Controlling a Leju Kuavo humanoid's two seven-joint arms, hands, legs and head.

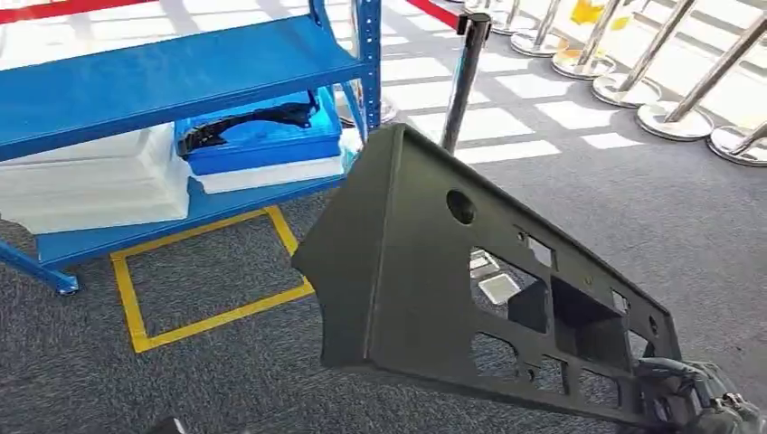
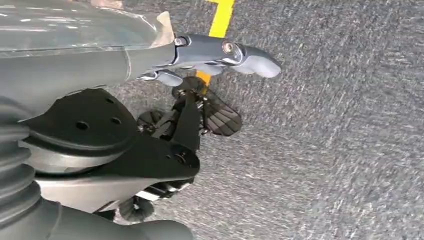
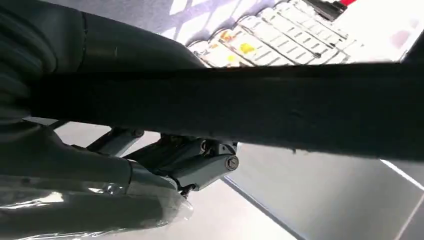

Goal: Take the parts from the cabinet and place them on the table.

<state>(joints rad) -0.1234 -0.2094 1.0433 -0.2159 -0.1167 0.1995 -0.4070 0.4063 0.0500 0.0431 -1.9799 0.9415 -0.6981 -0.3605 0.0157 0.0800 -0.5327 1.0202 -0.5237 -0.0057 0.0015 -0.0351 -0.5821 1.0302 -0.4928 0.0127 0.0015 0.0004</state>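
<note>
A large dark grey panel (image 1: pixel 407 262) with round and square cut-outs hangs tilted over the carpet in the head view. My right hand (image 1: pixel 696 402) grips its lower right end. In the right wrist view the panel's edge (image 3: pixel 250 110) runs across as a dark band, with my right hand (image 3: pixel 195 165) clasped under it. The blue cabinet (image 1: pixel 163 77) stands at the left. On its lower shelf a long black part (image 1: pixel 253 122) lies in a blue tray (image 1: pixel 262 149). My left hand (image 2: pixel 205 95) hangs over the carpet, thumb stretched out, holding nothing.
White foam trays (image 1: pixel 90 185) fill the lower shelf's left side. Yellow floor tape (image 1: pixel 131 307) marks a square in front of the cabinet. A black barrier post (image 1: pixel 461 72) stands behind the panel, and several chrome posts (image 1: pixel 669 99) line the far right.
</note>
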